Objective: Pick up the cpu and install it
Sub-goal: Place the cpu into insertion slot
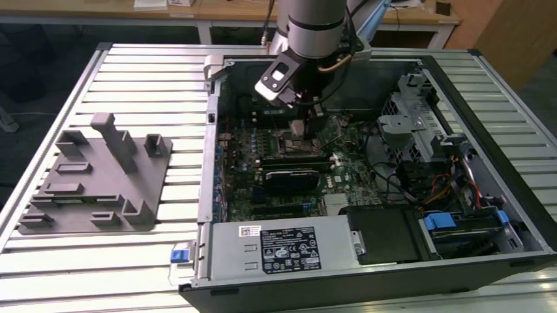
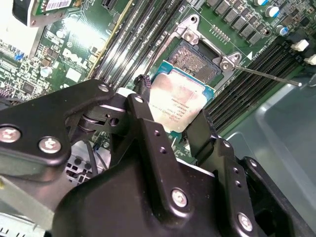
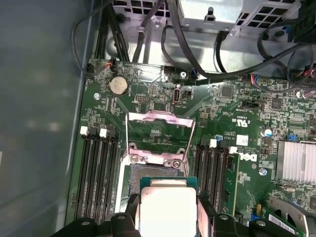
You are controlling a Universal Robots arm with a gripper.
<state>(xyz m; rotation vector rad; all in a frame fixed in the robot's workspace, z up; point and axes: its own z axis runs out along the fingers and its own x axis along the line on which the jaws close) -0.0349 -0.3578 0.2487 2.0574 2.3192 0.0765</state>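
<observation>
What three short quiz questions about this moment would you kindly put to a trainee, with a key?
1. True or false: the gripper is empty, and the chip lies on the table.
2. The metal cover of the socket is: A) shut, B) open, C) lying on the table.
3. Fill in: in the exterior view, the grey tray lies to that view's ____ of the computer case.

Key: 1 false, the gripper is shut on the chip over the socket; 2 B; 3 left.

Exterior high; wrist views near motherboard (image 3: 148,98)
</observation>
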